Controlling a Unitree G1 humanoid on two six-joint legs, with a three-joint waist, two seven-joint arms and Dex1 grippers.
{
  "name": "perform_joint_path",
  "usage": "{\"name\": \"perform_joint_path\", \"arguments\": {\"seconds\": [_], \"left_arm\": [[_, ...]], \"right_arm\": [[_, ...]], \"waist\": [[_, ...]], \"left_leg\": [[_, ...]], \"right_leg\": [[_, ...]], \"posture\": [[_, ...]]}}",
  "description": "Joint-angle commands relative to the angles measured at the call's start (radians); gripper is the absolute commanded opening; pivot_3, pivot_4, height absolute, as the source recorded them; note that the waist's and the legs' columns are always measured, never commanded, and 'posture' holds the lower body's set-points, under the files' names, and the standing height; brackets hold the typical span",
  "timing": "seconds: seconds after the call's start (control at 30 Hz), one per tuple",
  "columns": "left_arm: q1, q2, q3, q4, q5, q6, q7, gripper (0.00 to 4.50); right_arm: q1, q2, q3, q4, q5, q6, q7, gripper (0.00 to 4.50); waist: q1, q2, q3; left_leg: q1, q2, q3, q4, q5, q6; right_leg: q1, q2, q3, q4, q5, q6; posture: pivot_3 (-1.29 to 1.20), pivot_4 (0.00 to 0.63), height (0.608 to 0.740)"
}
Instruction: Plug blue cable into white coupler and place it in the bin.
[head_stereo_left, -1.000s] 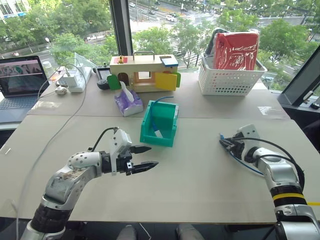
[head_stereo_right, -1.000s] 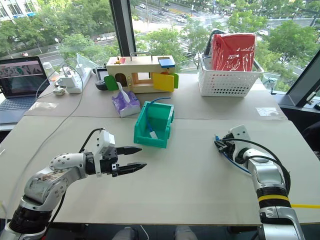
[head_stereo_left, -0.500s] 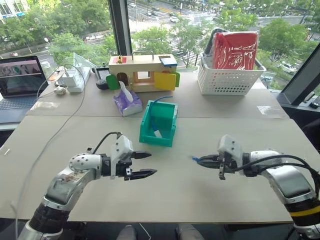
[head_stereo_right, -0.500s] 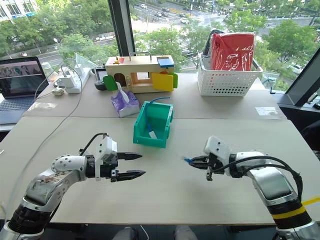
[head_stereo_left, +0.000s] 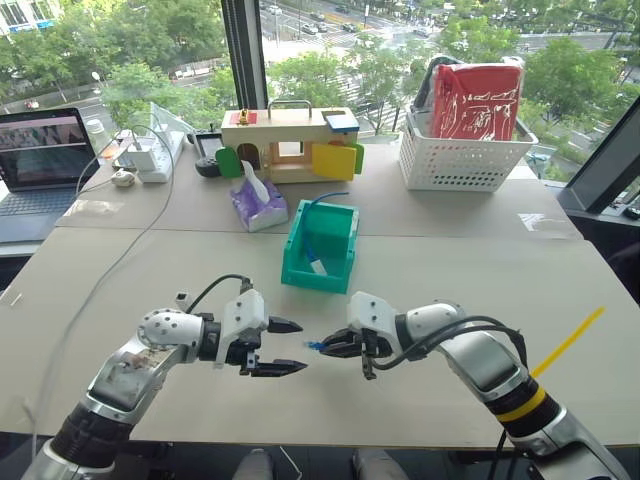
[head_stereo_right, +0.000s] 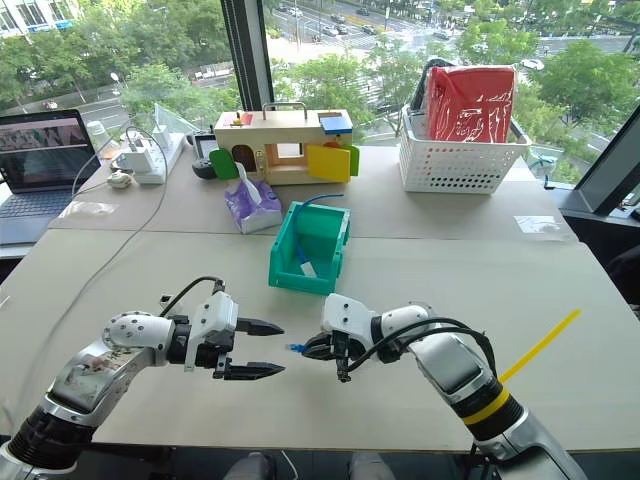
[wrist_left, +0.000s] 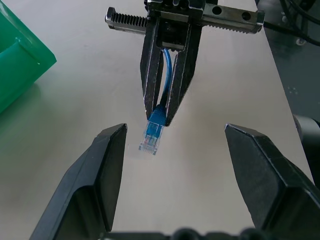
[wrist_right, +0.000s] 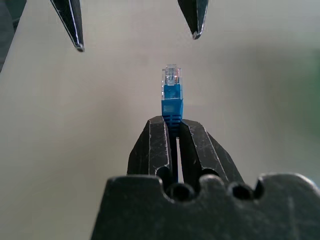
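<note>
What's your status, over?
Right gripper shut on blue cable, plug out front. Left gripper open, empty, facing plug. Bin behind. Nothing between.

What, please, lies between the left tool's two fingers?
Nothing yet; the cable's plug, held out by the right tool, hangs just in front of the open fingers above bare table, per the left wrist view.

My left arm reaches in from the left, bent at the elbow, wrist turned so my left gripper (head_stereo_left: 283, 347) points right and a little down, its two black fingers spread wide with nothing between them. My right arm comes in from the right, forearm angled across, and my right gripper (head_stereo_left: 330, 346) points left at the other, fingers pinched on the blue cable (wrist_left: 153, 131) just behind its plug.
</note>
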Motion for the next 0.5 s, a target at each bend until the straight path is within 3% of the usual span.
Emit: {"name": "perform_joint_path", "arguments": {"seconds": [0.03, 0.23, 0.5], "left_arm": [[0.005, 0.002, -0.009, -0.008, 0.021, -0.041, -0.006, 3.35], [0.000, -0.013, -0.037, 0.038, 0.075, -0.108, -0.007, 3.35], [-0.087, -0.063, -0.102, 0.227, 0.175, -0.234, -0.031, 3.35]], "right_arm": [[0.004, -0.014, -0.020, -0.032, 0.022, 0.007, 0.026, 2.29], [0.015, -0.046, -0.108, -0.087, 0.075, 0.054, 0.019, 4.24], [0.037, -0.125, -0.296, -0.213, 0.145, 0.164, -0.057, 4.38]], "waist": [[0.000, 0.000, 0.000], [0.000, 0.000, 0.000], [0.012, 0.000, 0.000]], "left_leg": [[0.000, 0.000, 0.000, 0.000, 0.000, 0.000], [0.000, 0.000, -0.001, 0.000, 0.000, 0.000], [0.000, 0.000, -0.001, 0.000, 0.000, 0.000]], "right_leg": [[0.000, 0.000, 0.000, 0.000, 0.000, 0.000], [0.000, 0.000, -0.001, 0.001, 0.000, 0.000], [0.000, 0.000, -0.001, 0.001, 0.000, 0.000]], "posture": [[0.00, 0.150, 0.734], [0.00, 0.150, 0.734], [0.00, 0.150, 0.734]]}}
